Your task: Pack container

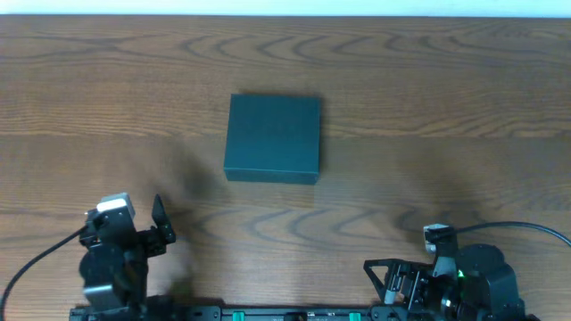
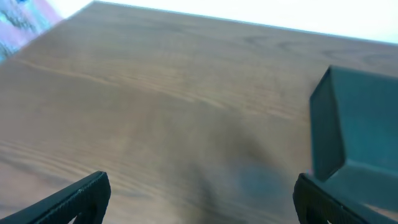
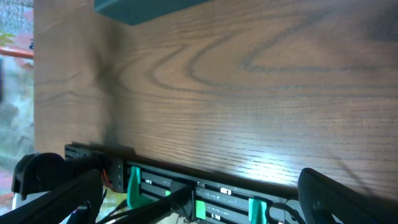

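One container [image 1: 272,138], closed, stood mid-table [image 1: 446,89]; two pincers near edge: left gripper [image 2: 202,198] spread wide, empty; right gripper [image 3: 199,190] spread wide, empty.

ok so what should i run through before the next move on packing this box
1. Container flat on the table, apart from both arms: ok.
2. Container open for packing: not ok, its top looks shut.
3. Which side it opens from: cannot tell.
4. Left gripper open and holding nothing: ok.
5. Right gripper open and holding nothing: ok.
6. Things to pack in view: not ok, none shows in any view.
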